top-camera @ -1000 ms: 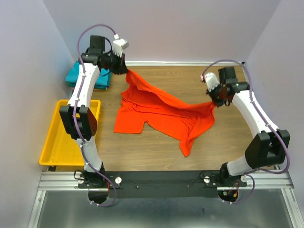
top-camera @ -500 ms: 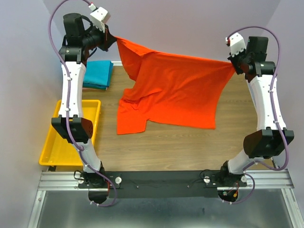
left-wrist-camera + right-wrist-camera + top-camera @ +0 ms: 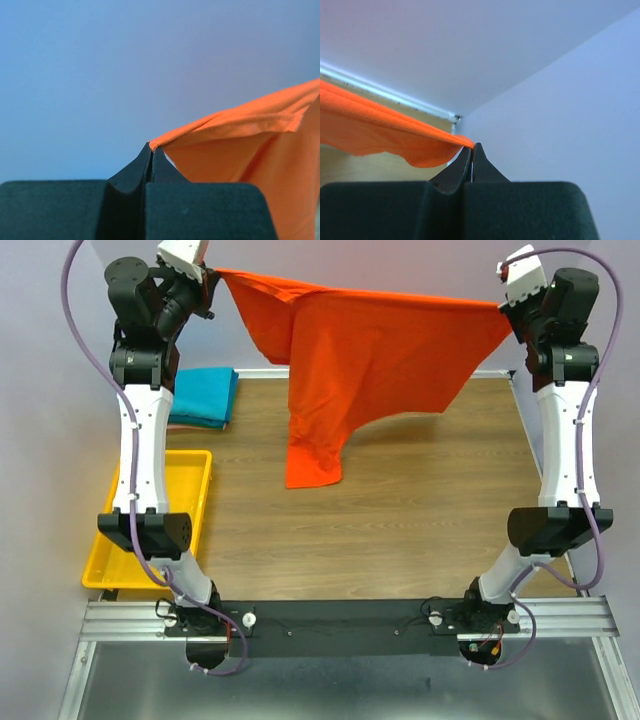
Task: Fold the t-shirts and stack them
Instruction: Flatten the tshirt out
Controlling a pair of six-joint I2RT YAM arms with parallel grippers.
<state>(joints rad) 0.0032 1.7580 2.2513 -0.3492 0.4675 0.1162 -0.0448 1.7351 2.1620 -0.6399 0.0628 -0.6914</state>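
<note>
Orange-red t-shirt (image 3: 370, 360) hangs stretched across the frame's top; left gripper (image 3: 208, 282) at upper left and right gripper (image 3: 503, 308) at upper right each clamp a corner, jaws pressed together.

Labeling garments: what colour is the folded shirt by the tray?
Teal shirt; top view shows it best.

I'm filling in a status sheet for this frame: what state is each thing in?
Orange shirt: unfolded, held in the air, stretched between both pincers.
Left pincer: shut on one shirt corner.
Right pincer: shut on the opposite corner.
Teal shirt: folded, lying on the table.
Tray: flat, beside the left arm.
</note>
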